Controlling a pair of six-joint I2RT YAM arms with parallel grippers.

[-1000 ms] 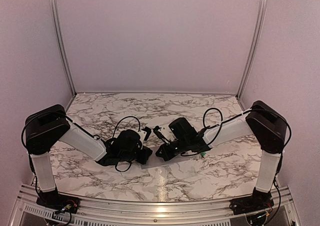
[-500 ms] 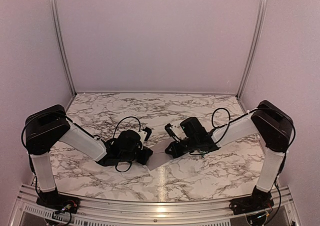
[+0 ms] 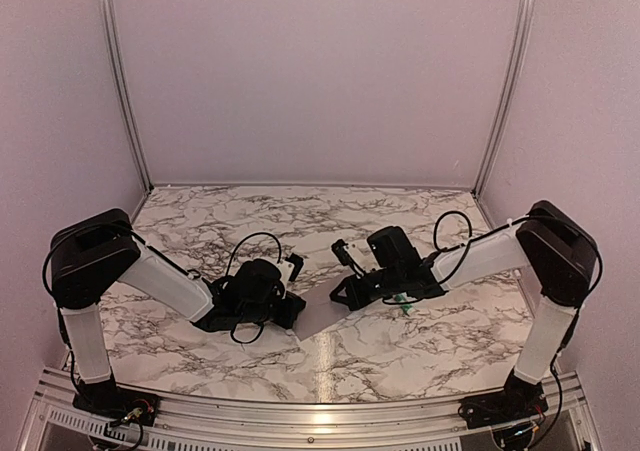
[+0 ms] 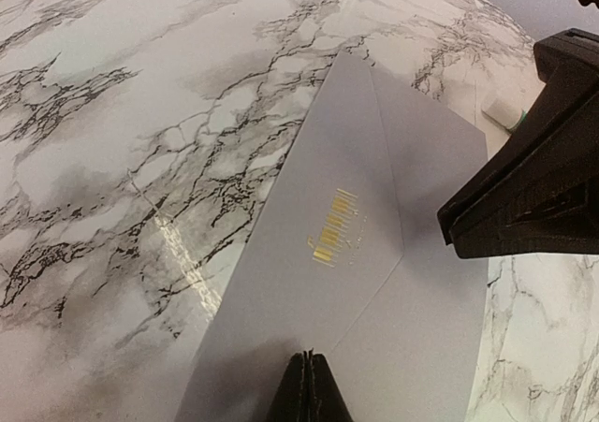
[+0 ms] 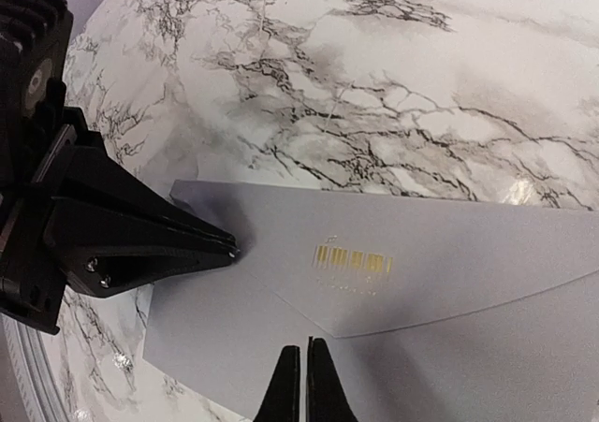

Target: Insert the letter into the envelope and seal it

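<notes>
The grey envelope (image 4: 374,254) lies flat on the marble table, its pointed flap with a gold print (image 5: 351,260) folded down over the body. My left gripper (image 4: 309,356) is shut, its tips resting on the envelope at the flap's edge near one end (image 5: 232,247). My right gripper (image 5: 306,344) is shut too and stands over the envelope's body just below the flap's point. In the top view the envelope (image 3: 315,318) shows as a grey strip between the two grippers. The letter does not show in any view.
A small green-white tube (image 3: 405,308) lies on the table beside the right arm's wrist, just past the envelope's far end (image 4: 505,113). Marble table (image 3: 250,216) stretches behind both arms to the back wall, with metal posts at its corners.
My right gripper has drawn back to the right along the envelope, away from the left gripper, and stays shut. The left arm has not moved.
</notes>
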